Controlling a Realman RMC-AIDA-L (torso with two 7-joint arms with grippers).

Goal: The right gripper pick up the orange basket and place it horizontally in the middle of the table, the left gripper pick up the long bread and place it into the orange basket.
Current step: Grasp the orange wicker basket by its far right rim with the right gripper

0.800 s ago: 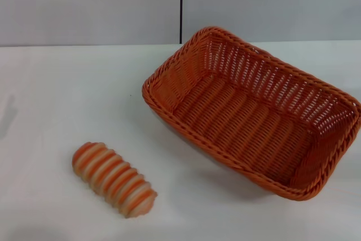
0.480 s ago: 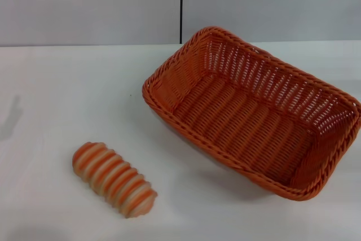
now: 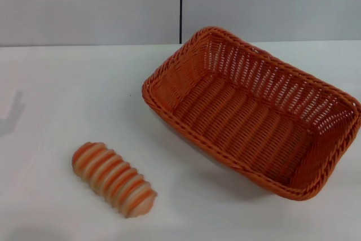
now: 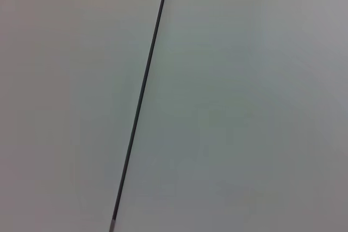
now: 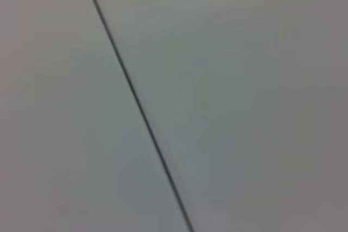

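Neither claw is in view, so you cannot tell their state; both wrist views show only grey wall with a dark seam. The large orange woven basket (image 3: 252,111) sits skewed on your right of the white table (image 3: 67,94); the striped toy loaf (image 3: 114,179) lies diagonally on your left.

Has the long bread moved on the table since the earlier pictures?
No. The long bread lies at the same spot, equally far from the orange basket, which is also unmoved.
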